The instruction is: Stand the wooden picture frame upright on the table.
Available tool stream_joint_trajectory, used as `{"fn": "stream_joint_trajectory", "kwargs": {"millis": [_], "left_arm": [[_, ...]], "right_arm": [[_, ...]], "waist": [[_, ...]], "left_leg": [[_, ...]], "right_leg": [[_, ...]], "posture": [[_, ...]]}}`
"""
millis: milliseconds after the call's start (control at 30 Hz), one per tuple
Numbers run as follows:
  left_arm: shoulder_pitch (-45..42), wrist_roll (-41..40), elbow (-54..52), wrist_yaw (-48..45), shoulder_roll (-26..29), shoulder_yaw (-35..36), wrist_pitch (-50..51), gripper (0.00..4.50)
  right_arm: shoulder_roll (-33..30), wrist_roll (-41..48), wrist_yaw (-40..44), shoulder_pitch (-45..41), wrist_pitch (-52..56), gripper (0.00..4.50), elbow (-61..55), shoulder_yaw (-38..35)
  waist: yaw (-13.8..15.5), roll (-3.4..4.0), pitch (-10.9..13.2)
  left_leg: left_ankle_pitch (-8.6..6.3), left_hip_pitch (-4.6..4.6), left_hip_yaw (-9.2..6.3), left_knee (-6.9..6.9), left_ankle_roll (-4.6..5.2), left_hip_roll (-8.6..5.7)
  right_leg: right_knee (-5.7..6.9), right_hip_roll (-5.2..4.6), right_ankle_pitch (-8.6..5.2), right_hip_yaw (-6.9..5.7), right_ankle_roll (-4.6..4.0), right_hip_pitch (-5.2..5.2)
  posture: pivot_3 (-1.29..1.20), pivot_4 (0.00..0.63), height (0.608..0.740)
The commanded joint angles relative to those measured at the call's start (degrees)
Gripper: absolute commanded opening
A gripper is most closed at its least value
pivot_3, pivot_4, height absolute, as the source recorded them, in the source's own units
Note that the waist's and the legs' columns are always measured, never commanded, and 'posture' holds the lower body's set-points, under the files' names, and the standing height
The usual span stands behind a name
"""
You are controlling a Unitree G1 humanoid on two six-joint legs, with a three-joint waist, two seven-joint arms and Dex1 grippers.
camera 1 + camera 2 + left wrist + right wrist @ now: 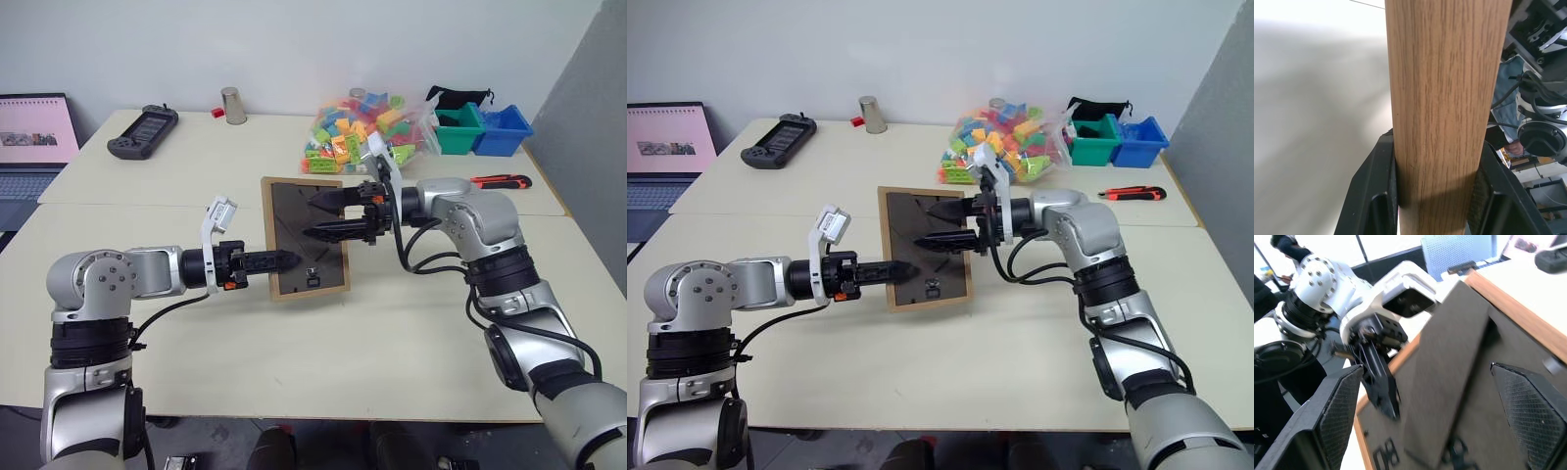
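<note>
The wooden picture frame (292,211) is held over the table (294,362) with its dark back panel and fold-out stand facing me. My left gripper (284,260) is shut on the frame's left wooden edge (1444,98), one finger (1376,196) on each side. My right gripper (312,216) is open, its two fingertips spread over the upper part of the back panel (1449,357), around the stand. I cannot tell whether the frame's lower edge touches the tabletop. The picture side is hidden.
A bag of coloured blocks (362,127), a green bin (458,129) and a blue bin (505,132) stand at the back right. A red-black cutter (502,181) lies right of my right arm. A metal cup (233,105), a black controller (144,130) and a laptop (34,137) sit back left.
</note>
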Motion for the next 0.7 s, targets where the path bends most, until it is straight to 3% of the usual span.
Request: {"fn": "stream_joint_trajectory", "kwargs": {"millis": [33, 333, 700], "left_arm": [[-2.04, -2.01, -2.89, -2.30, 0.66, 0.50, -1.47, 1.29], [-1.99, -1.60, -2.64, -2.87, 0.94, 0.46, -1.30, 1.29], [-2.62, -1.39, -2.14, -3.18, 0.75, -0.18, -1.63, 1.29]], "right_arm": [[0.07, 0.50, 0.73, -1.58, -0.33, 4.43, -2.14, 0.02], [-4.38, 5.88, 7.03, 0.89, 6.82, 4.43, -10.51, 0.64], [-7.32, 6.13, 8.49, 1.38, 7.75, 4.43, -9.73, 0.25]], "waist": [[0.01, 0.00, 0.00], [0.05, 0.01, 0.01], [0.03, 0.01, 0.01]], "left_leg": [[0.00, 0.00, 0.00, 0.00, 0.00, 0.00], [0.00, -0.01, 0.00, 0.00, 0.00, 0.00], [0.00, -0.01, 0.00, 0.01, 0.01, -0.01]], "right_leg": [[0.00, 0.00, 0.00, 0.00, 0.00, 0.00], [-0.02, 0.00, 0.00, -0.01, 0.00, 0.00], [-0.02, 0.01, 0.00, 0.00, 0.00, 0.00]], "posture": [[0.00, 0.150, 0.740], [0.00, 0.150, 0.740], [0.00, 0.150, 0.740]]}}
